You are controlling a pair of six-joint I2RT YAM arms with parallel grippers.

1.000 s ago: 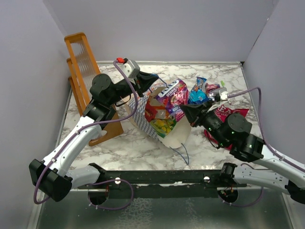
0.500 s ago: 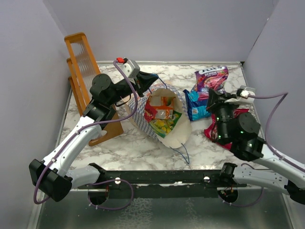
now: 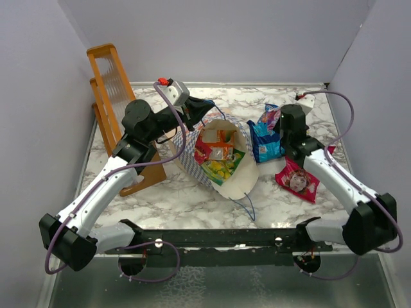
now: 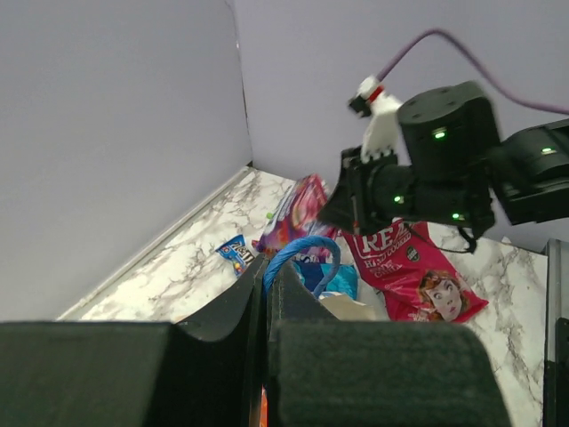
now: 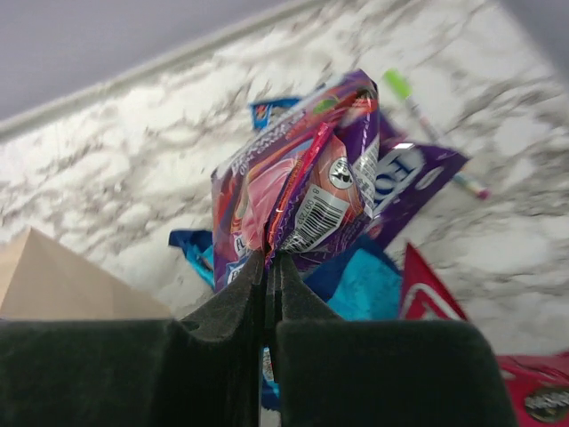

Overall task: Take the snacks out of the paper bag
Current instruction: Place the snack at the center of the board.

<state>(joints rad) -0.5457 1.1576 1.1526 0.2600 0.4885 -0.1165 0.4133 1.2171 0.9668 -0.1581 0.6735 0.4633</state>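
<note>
Marble-patterned laminate, white with grey veins, covers the tabletop (image 3: 186,192), and plain lilac-grey walls (image 3: 244,38) close it in at the back and on both sides. An orange wooden rack (image 3: 109,83) stands at the upper left of the top view.

We see the blue-and-white checkered paper bag (image 3: 187,160) at the centre of that view. It lies tilted, with its cream-lined mouth open toward the lower right. Inside it are an orange-red packet (image 3: 215,144) and, below that, a green-yellow candy bag (image 3: 221,168).

The left gripper (image 4: 265,267) sits at the bag's upper rim with its jaws pressed together. In the left wrist view a thin blue cord handle (image 4: 302,249) loops up right at the fingertips. We cannot tell whether the pinch is on the cord or on the paper edge beside it.

To the right of the bag, the right gripper (image 5: 271,260) is clamped on the lower edge of a shiny purple-and-pink snack packet (image 5: 302,191). The packet stands up from the fingertips, clear of the bag's mouth. Under and beside it on the marble lies a crumpled blue packet (image 3: 266,142), just right of the bag. A big pink-red "REAL" pouch (image 3: 297,179) lies flat at the right of the top view, below the right arm. A small blue packet (image 4: 236,252) lies apart near the back wall.
</note>
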